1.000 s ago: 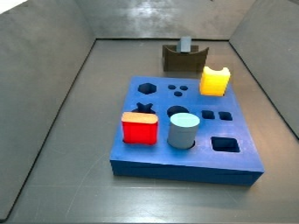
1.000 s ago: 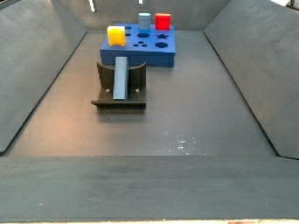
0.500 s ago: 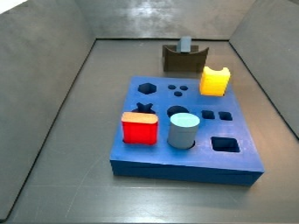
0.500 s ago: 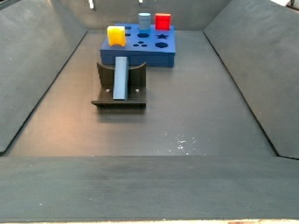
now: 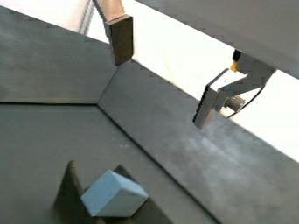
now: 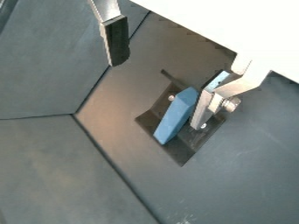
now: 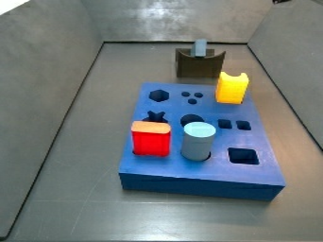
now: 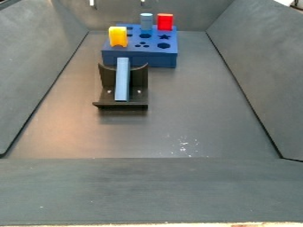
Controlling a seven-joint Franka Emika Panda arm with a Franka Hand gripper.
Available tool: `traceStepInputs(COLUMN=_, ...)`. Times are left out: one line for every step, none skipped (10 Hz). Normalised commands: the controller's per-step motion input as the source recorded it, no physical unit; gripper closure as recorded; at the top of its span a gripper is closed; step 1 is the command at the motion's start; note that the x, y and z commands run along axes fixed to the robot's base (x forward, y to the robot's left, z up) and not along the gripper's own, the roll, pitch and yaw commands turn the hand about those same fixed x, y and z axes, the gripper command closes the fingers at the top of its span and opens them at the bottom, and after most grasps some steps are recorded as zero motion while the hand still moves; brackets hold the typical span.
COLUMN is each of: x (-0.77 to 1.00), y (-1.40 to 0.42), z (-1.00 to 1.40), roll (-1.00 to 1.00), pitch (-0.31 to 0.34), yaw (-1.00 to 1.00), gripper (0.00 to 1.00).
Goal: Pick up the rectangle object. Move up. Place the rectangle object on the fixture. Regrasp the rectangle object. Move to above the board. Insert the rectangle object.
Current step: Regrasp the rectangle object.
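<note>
So the rectangle object is seen propped in the fixture, leaning in the notch with its long axis running along the fixture's length, as shown in both side views and in a wrist view. The pincer is held high above it, well apart, with nothing gripped; its fingers are spread wide, and the tray shows between them. In a wrist view the block lies below the pincer and off toward one finger, not centred in the gap, so it's judged that the regrasp step is the one in hand, and that the pincer has to be lined up over the block and dropped straight down, with the plates closed across the slim faces. The pincer isn't caught in either side view. The board is set just beyond the fixture, with a yellow piece, a red piece and a pale cylinder standing on it. The floor is a plain dark grey tray with sloped walls, so plenty of room is left around the fixture.
</note>
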Motion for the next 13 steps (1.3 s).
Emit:
traceStepInputs(x=0.05, y=-0.03, z=-0.01, roll=1.0, pitch=0.059, yaw=0.04, gripper=0.0)
traceStepInputs(x=0.06, y=-0.04, z=-0.02, roll=1.0, pitch=0.088, yaw=0.05, gripper=0.0)
traceStepInputs(x=0.07, y=-0.04, z=-0.02, roll=1.0, pitch=0.145, yaw=0.08, gripper=0.0)
traceStepInputs(x=0.08, y=-0.04, z=-0.01, roll=0.84, pitch=0.168, yaw=0.08, gripper=0.0)
traceStepInputs(x=0.09, y=-0.04, z=-0.02, roll=0.65, pitch=0.178, yaw=0.09, gripper=0.0)
traceStepInputs(x=0.09, y=-0.04, z=-0.02, roll=0.49, pitch=0.178, yaw=0.12, gripper=0.0)
traceStepInputs(x=0.08, y=-0.04, z=-0.01, roll=0.36, pitch=0.154, yaw=0.14, gripper=0.0)
traceStepInputs(x=0.03, y=0.07, z=-1.0, roll=0.28, pitch=0.089, yaw=0.17, gripper=0.0)
traceStepInputs(x=0.03, y=0.07, z=-1.0, roll=0.26, pitch=0.072, yaw=0.17, gripper=0.0)
traceStepInputs(x=0.05, y=0.07, z=-1.0, roll=0.22, pitch=0.007, yaw=0.17, gripper=0.0)
traceStepInputs(x=0.05, y=0.06, z=-1.0, roll=0.17, pitch=-0.039, yaw=0.16, gripper=0.0)
traceStepInputs(x=0.06, y=0.06, z=-1.0, roll=0.12, pitch=-0.109, yaw=0.14, gripper=0.0)
traceStepInputs(x=0.07, y=0.06, z=-1.0, roll=0.11, pitch=-0.15, yaw=0.12, gripper=0.0)
